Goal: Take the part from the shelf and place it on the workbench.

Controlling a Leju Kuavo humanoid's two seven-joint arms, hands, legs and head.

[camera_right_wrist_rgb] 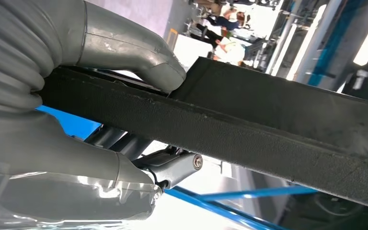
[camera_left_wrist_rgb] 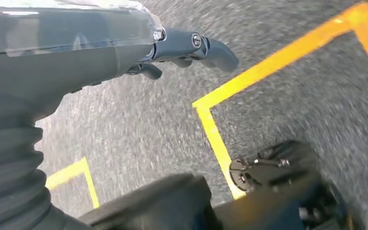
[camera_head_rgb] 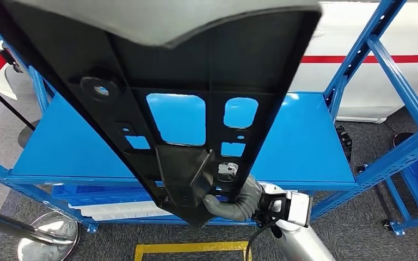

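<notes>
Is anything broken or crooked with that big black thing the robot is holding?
Nothing looks broken. The long black plastic panel with cut-out holes hangs tilted above the blue metal shelf, pinched only at its lower end by the right hand. That one-ended grip looks a bit wobbly. The left hand holds nothing.

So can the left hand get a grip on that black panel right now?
Probably not as it stands: the left hand hangs low over the grey floor, holding nothing, while the black panel is raised in the right hand.
</notes>
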